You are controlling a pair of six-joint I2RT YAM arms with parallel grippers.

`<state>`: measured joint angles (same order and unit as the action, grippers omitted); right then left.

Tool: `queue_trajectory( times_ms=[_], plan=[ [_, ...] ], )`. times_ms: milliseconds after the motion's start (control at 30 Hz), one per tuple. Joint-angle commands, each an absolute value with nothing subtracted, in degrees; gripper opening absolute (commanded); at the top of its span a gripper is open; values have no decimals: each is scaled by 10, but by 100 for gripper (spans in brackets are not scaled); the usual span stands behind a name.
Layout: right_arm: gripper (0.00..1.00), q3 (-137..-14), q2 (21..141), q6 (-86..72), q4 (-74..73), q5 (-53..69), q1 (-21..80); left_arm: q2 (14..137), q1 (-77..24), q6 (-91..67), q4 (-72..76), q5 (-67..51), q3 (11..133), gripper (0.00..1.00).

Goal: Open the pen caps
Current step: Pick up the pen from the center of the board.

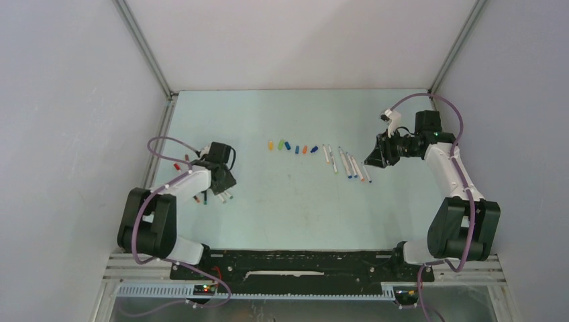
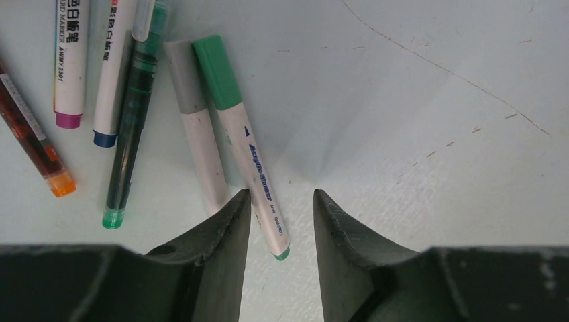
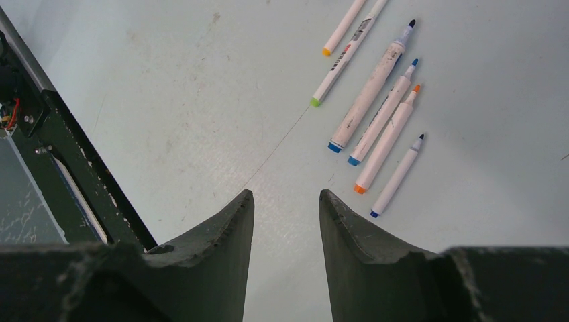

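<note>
**Left gripper over a capped green pen; right gripper empty beside the opened pens.**

On the left, we see the left gripper (image 2: 282, 198) half open. Its jaws stand either side of the tail of the green pen (image 2: 258, 168) without clamping it. The green cap (image 2: 216, 70) sits at the far end, beside a grey cap (image 2: 181, 74). Loose caps (image 1: 292, 147) lie in a row in the middle of the table (image 1: 302, 215). On the right, the right gripper (image 3: 286, 198) hangs half open and empty near the opened pens (image 3: 372, 84). We judge the caps light, rigid, smooth and press-fitted. Clamp the barrel firmly, take the cap across its sides, and pull straight along the pen.
</note>
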<state>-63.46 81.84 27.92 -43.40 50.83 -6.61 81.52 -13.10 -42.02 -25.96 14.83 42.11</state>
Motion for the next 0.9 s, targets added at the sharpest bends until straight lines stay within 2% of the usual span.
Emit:
queue_trajectory(
  times_ms=[0, 100, 500, 733, 867],
  plan=[
    [44, -634, 808, 288, -434, 519, -69, 833, -126, -417, -273, 159, 450, 40],
    [44, -635, 807, 289, -434, 520, -69, 841, -120, -416, -270, 149, 450, 40],
    [44, -635, 803, 289, -435, 522, -73, 870, -125, -363, -233, 30, 459, 18],
    [44, -634, 800, 289, -435, 523, -73, 908, -197, -342, -280, 55, 501, 17],
    [44, -634, 797, 290, -437, 526, -75, 927, -207, -332, -306, 64, 529, 19]
  ],
)
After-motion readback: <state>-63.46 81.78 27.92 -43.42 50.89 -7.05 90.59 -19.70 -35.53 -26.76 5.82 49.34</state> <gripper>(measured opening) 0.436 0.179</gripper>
